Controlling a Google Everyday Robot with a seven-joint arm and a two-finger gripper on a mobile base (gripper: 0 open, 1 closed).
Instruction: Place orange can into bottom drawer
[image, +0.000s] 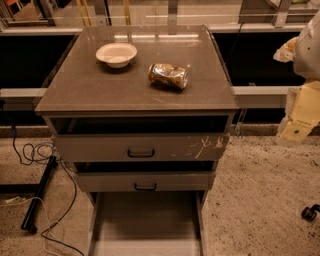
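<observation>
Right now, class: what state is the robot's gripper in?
Gripper: at the right edge, apart from the can lying on the cabinet top; open or closed cannot be told.

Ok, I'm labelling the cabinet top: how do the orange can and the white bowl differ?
The orange can lies on its side, dented; the white bowl sits upright. The can is shiny orange-brown, the bowl plain white. The can is nearer the front and right, the bowl farther back and left. Both rest on the cabinet top, apart from each other; the gripper is off at the right edge, beside the cabinet.
</observation>
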